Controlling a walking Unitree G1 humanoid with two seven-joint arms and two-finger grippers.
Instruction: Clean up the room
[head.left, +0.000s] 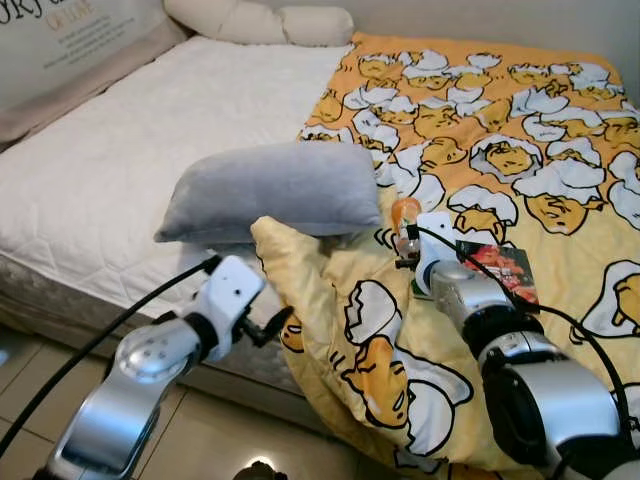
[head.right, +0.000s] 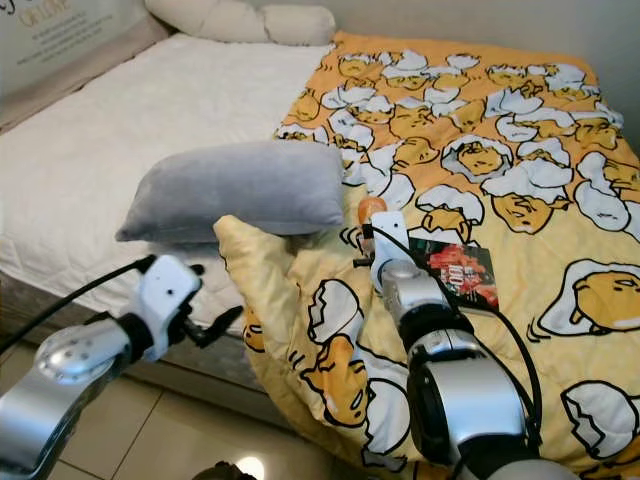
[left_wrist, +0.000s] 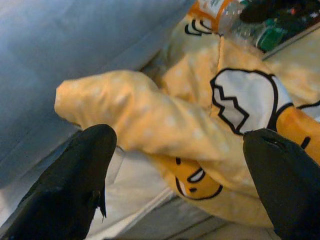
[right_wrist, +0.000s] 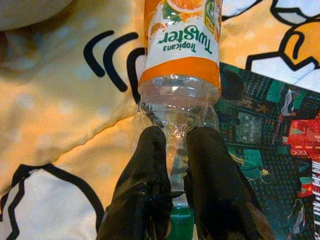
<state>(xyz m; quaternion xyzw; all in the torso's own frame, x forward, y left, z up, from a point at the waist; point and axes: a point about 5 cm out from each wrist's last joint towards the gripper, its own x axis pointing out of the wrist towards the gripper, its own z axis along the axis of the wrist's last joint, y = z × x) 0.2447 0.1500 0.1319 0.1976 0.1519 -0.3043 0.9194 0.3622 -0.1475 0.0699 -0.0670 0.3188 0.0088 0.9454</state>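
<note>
The right gripper (right_wrist: 172, 165) is pinching the clear, ribbed neck of an empty plastic bottle (right_wrist: 179, 65), its two black fingers (right_wrist: 145, 185) closed just above the green cap. The bottle, wrapped in an orange and white label, is lying on the soft yellow blanket (head.left: 500, 150) printed with cartoon eggs, beside a glossy dark booklet (head.left: 497, 270) with red lettering. The left gripper (left_wrist: 175, 175) is hovering with its fingers spread wide over the blanket's bunched, folded corner at the mattress edge, holding nothing. A plump grey velvety pillow (head.left: 270, 190) is resting on the quilted white mattress (head.left: 130, 160), touching the rumpled blanket.
</note>
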